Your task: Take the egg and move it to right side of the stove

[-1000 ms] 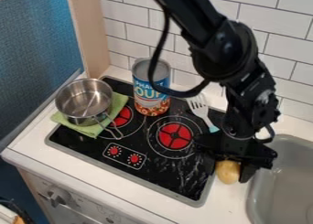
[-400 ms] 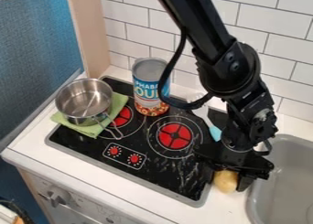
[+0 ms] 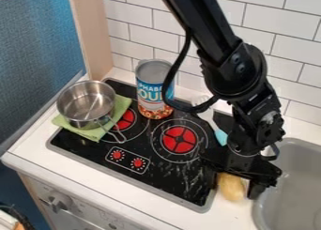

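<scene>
The gripper (image 3: 237, 181) hangs low over the strip of counter between the stove's right edge and the sink. Its right finger stands off from the yellowish egg (image 3: 232, 188), with a gap of white counter between them, so it looks open. The egg lies under and between the fingers, its upper end hidden by the gripper, just right of the black stove (image 3: 139, 177). Whether the left finger touches the egg is hidden.
A metal pot (image 3: 86, 104) sits on a green cloth (image 3: 123, 105) at the stove's left. Behind the burners stand a soup can (image 3: 155, 89) and a fork with a blue handle (image 3: 220, 136). The grey sink (image 3: 291, 187) borders the counter strip on the right.
The gripper has come down and slightly nearer the front edge. The egg shows lower and looks longer, and a gap has appeared between it and the right finger.
</scene>
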{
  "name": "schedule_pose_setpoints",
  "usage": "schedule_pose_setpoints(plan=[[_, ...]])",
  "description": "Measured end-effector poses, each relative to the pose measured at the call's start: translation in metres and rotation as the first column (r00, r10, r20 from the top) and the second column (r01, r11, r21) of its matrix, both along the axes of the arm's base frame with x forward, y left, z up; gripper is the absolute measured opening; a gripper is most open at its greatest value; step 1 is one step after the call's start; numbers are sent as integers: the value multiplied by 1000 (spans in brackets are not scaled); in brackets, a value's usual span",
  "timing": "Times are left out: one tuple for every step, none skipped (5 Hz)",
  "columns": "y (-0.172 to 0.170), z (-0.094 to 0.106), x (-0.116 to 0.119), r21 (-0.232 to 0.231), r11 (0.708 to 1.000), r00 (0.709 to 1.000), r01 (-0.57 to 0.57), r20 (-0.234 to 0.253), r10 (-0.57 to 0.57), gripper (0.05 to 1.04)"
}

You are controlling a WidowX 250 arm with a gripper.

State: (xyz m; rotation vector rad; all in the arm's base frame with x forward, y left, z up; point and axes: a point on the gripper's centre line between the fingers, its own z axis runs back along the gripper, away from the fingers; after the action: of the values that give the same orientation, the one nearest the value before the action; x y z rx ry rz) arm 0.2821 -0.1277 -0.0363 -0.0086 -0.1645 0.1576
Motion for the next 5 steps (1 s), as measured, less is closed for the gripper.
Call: schedule_pose_setpoints(plan=[[5,2,1,-3,1000,1000,-20,-5,20,999],[5,16,5,-17,999,999,-32,26,32,999],[7,26,6,-11,999,998,-42,42,42,999],[7,40,6,15,999,997,-47,68,46,999],[14,62,6,25,999,999,-34,24,33,999]])
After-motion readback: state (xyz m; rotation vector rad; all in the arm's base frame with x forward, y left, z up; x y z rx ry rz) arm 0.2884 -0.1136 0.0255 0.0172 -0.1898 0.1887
